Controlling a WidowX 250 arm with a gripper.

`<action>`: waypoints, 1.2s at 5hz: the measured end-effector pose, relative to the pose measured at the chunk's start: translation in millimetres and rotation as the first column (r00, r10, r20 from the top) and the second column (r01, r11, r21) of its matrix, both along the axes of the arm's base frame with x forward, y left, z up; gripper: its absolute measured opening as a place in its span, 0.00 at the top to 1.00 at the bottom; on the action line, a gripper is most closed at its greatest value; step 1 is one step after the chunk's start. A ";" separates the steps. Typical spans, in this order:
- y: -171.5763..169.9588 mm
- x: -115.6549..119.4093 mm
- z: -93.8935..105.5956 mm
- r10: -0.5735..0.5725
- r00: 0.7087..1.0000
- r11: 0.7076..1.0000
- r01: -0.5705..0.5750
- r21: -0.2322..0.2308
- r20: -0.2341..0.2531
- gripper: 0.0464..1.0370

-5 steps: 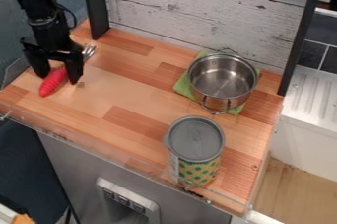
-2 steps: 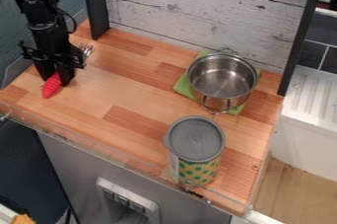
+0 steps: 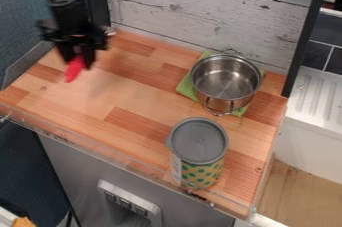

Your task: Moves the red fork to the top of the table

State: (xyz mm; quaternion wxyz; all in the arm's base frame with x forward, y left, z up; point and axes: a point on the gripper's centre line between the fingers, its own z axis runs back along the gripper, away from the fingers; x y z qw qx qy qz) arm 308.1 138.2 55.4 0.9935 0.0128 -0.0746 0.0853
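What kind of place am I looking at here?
It looks like a toy or mock kitchen set up for a robot: a steel pot on a wooden counter, a ridged white drainer to the right, and a black arm over the counter.

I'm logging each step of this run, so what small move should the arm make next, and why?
Probably ease the red fork down onto the table near its far edge. The gripper is closed around the handle, and the tines point toward that edge, by the plank wall, well left of the pot.
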 end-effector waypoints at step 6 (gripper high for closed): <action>-67.5 27.6 -47.4 -0.191 0.975 0.982 0.188 -0.034 -0.113 0.27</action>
